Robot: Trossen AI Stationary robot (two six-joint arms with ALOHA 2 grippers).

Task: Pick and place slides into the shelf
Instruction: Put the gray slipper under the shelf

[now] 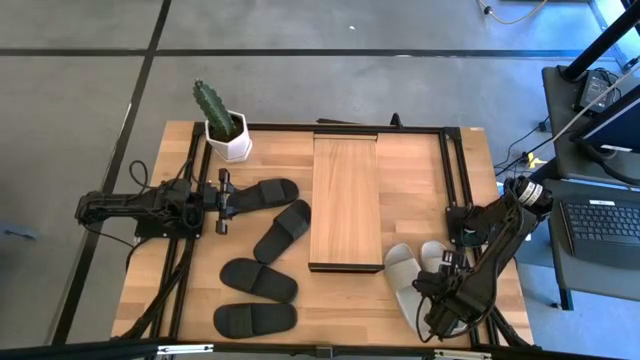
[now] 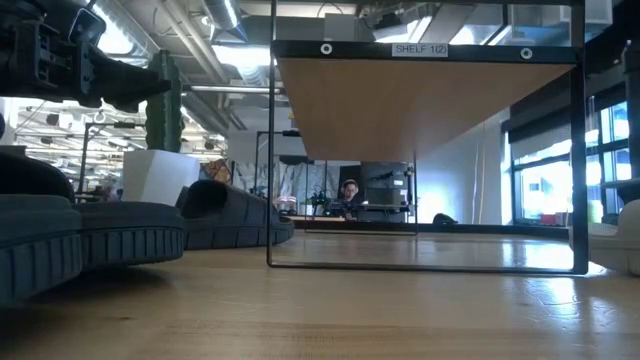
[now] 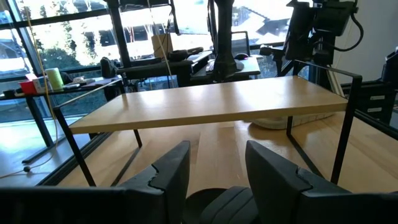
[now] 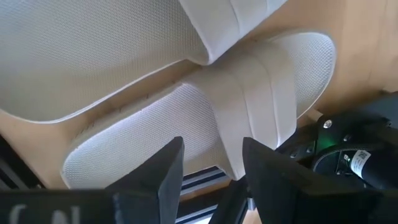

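Black rubber makes up 4 of the slides (image 1: 275, 188), lying loose on the bench (image 1: 400, 165) left of the shelf (image 1: 346, 200); the 2 pale beige-grey ones (image 1: 403, 270) sit side by side near its right front corner. The shelf's plank top is bare and nothing shows under it in the low view, so by my reading none of the 6 is placed yet and the whole job is left.

The left gripper (image 1: 222, 201) is raised beside the farthest black slide, fingers (image 3: 171, 174) apart with a dark rounded form between them, gripping nothing that I can confirm. The right gripper (image 1: 438, 305) hangs over the beige pair, fingers (image 4: 168, 171) parted just above a strap, not closed on it.

A potted cactus (image 1: 222, 122) stands at the far left corner. Whether either gripper touches a slide is hard to make out; the low view cuts off the nearest black slide.
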